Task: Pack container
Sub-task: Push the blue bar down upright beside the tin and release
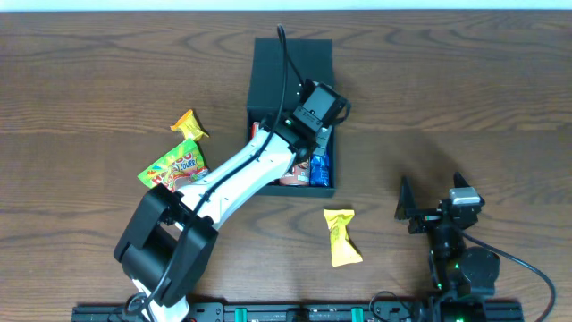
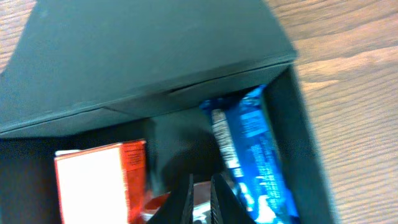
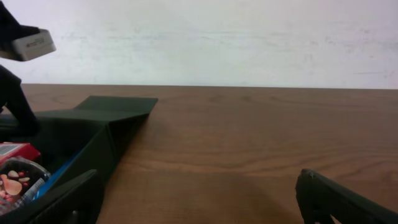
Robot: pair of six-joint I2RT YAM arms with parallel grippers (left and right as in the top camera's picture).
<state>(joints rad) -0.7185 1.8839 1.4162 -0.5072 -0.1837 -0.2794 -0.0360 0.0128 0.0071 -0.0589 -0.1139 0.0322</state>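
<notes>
Left tool (image 2: 201, 184) was clenched, its two fingers nearly touching, and nothing could be seen gripped between them. It hung inside the container (image 1: 290, 67), low over the contents, with the left arm reaching in from the lower left of the overhead frame. Right tool (image 1: 433, 191) was released, its fingers spread wide with nothing between them. It sat above the bare surface (image 1: 465, 98) at the lower right of the overhead frame, well apart from the container. The container, a dark square box, stood at the upper centre of the overhead frame with its hinged lid folded open toward the top edge. Inside it, a blue packet (image 2: 255, 155) lay along the right-hand wall and a red-and-white carton (image 2: 99, 183) lay at the left. A round item with a printed top (image 3: 13, 182) lay between them, just beside the left tool's fingertips. Three packets lay on the surface outside the container. An orange packet (image 1: 189, 125) and a green, yellow and red packet (image 1: 175, 167) lay to its left, near each other. A yellow packet (image 1: 341, 237) lay below its lower right corner, between the container and the right tool. Whether the left tool touched any item could not be determined.
</notes>
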